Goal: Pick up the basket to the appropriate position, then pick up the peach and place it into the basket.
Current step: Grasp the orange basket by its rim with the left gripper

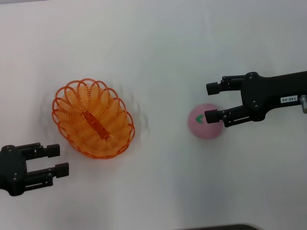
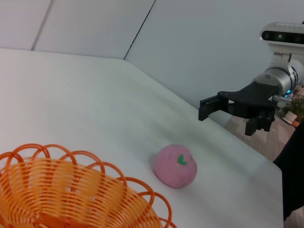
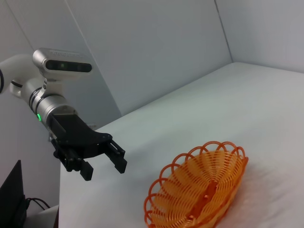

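Observation:
The orange wire basket (image 1: 93, 118) rests on the white table, left of centre; it also shows in the left wrist view (image 2: 66, 194) and the right wrist view (image 3: 202, 190). The pink peach (image 1: 205, 121) with a green leaf mark lies on the table at the right, also in the left wrist view (image 2: 175, 166). My right gripper (image 1: 210, 102) is open above the peach, its near finger over the peach's right edge; it shows in the left wrist view (image 2: 228, 115). My left gripper (image 1: 57, 160) is open and empty, just left of the basket's near end, seen in the right wrist view (image 3: 104, 161).
The table (image 1: 158, 43) is a plain white surface. Its edge shows in the left wrist view (image 2: 247, 147), with the floor beyond. A dark object (image 1: 216, 227) lies at the near edge in the head view.

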{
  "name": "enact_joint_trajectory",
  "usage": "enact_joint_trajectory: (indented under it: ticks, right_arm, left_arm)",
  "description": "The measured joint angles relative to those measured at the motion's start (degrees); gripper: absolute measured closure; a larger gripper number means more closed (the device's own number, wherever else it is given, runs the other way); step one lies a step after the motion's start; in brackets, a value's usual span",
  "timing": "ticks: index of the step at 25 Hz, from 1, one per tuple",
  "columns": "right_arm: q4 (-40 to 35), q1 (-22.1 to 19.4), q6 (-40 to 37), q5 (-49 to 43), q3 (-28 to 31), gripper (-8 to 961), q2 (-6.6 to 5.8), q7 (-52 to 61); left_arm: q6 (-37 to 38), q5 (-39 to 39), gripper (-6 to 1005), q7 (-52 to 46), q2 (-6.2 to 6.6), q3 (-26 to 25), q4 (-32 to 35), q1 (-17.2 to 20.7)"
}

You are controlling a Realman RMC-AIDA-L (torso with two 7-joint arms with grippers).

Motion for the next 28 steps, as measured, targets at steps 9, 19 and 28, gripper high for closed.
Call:
enact_joint_trajectory:
  ticks: [9, 19, 28]
  right_arm:
    - [0.0, 0.0, 0.0, 0.0, -0.2, 44, 0.08, 0.1]
    - [-0.1, 0.3, 0.1, 0.0, -0.2, 46, 0.53, 0.0]
    - [-0.1, 0.9, 0.2, 0.0, -0.4, 48, 0.66, 0.0]
  left_arm:
    - [3.0, -0.5, 342, -6.0, 0.87, -1.0, 1.3, -1.9]
    - [5.9, -0.6, 342, -31.5, 5.85, -1.7, 6.2, -14.5]
    - [4.2, 1.4, 343, -43.1, 10.71, 7.2, 8.0, -28.2]
